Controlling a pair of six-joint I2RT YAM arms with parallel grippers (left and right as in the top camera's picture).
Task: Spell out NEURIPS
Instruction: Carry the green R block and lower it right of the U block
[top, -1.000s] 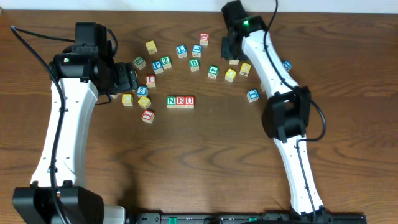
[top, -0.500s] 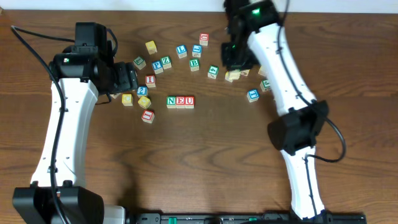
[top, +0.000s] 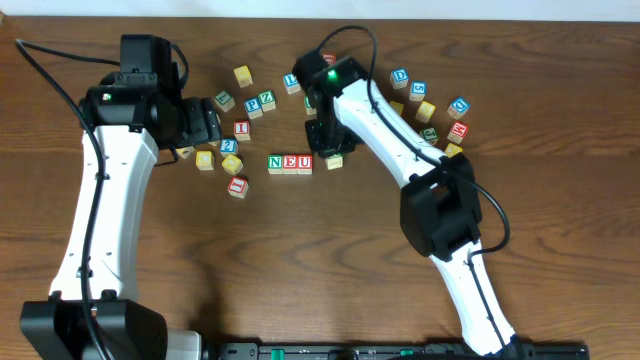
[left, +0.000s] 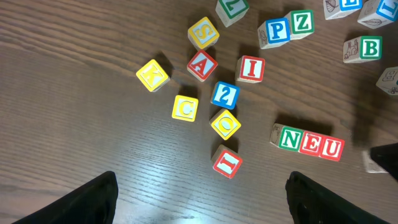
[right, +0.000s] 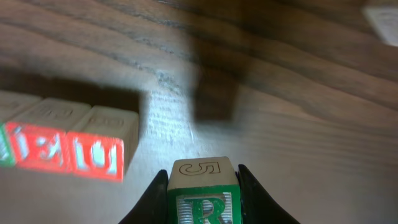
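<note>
The green N (top: 276, 162), red E (top: 290, 163) and red U (top: 304, 163) cubes stand in a row on the table. My right gripper (top: 331, 150) is shut on the green R cube (right: 202, 200), which hangs just right of the U (right: 99, 149), above the wood. A red I (left: 250, 68), a second red I (left: 227, 163), the blue P (left: 275, 30) and a yellow S (left: 203, 31) lie loose to the left. My left gripper (left: 202, 208) hovers open over this cluster, holding nothing.
More letter cubes lie scattered at the back right (top: 428, 110) and behind the row, such as the Z (top: 266, 99) and L (top: 291, 82). Yellow K (left: 152, 74), C (left: 185, 107), O (left: 225, 123), a red A (left: 202, 64) and a blue 2 (left: 224, 94) crowd the left cluster.
My right arm has swung from the back-right cubes leftward and forward, carrying the R cube to just right of the U. The left arm has not moved.
</note>
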